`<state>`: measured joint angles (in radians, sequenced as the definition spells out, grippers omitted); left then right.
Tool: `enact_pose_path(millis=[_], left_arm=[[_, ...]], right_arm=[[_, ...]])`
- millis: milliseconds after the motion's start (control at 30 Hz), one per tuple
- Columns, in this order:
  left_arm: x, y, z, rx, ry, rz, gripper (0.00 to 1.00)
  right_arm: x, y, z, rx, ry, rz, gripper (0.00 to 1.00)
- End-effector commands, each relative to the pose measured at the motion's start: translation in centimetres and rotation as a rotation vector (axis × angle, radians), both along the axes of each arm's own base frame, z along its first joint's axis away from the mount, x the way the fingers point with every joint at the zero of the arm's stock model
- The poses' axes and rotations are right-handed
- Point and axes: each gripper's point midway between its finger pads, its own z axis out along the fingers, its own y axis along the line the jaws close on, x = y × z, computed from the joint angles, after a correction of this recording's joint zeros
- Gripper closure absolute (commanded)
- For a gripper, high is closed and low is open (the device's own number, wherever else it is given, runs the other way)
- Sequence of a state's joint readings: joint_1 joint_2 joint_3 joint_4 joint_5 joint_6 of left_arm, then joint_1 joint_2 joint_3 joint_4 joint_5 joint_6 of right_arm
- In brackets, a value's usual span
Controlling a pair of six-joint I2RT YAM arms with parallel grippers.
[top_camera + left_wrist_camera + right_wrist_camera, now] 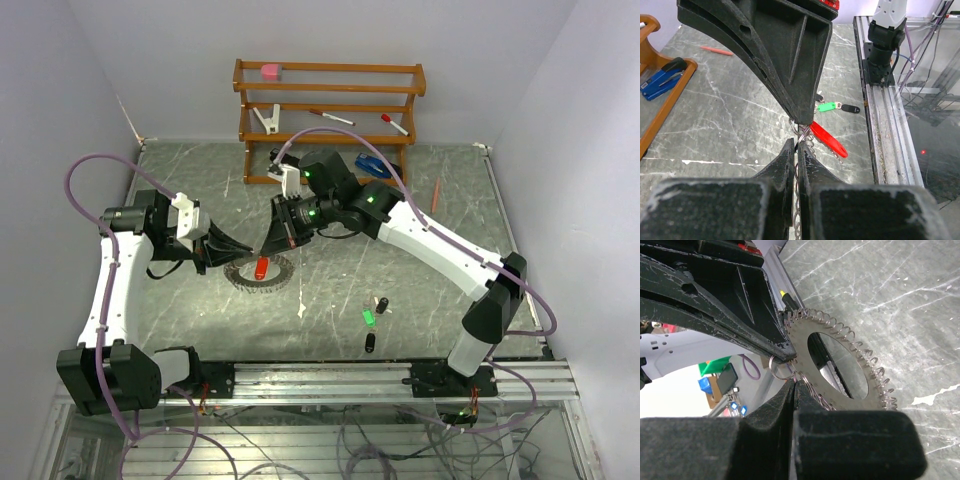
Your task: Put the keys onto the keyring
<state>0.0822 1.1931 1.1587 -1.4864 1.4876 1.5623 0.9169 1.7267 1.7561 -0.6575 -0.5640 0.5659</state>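
Observation:
The keyring (272, 281) lies left of centre, a flat grey disc (802, 337) with a hole and wire loops round its rim. My left gripper (795, 145) is shut on that looped rim (810, 148). My right gripper (794, 382) comes in from the opposite side, shut on the small split ring (771, 366) of the red key (827, 139), right at the rim. The two gripper tips almost touch (258, 250). A green key (368, 317) and two black keys (381, 303) (369, 343) lie loose on the table to the right.
A wooden rack (330, 100) at the back holds red-capped markers, a white clip and a pink piece. A blue stapler (378, 163) sits at its foot, and a red pencil (436, 195) lies at the right. The metal rail (330, 378) runs along the near edge.

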Motion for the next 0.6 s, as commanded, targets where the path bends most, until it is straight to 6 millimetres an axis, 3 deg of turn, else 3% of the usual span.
enact_pose_path(millis=[0,567], left_arm=[[-0.1,-0.5,2.5,-0.095,-0.040,-0.006,0.93],[-0.2,-0.4,1.4,-0.068,-0.068,-0.007,0.93]], right_arm=[[-0.4,0.8,0.5,0.028,-0.033,0.042,1.00],[-1.1,0.8,1.5,0.049,0.027,0.031,1.00]])
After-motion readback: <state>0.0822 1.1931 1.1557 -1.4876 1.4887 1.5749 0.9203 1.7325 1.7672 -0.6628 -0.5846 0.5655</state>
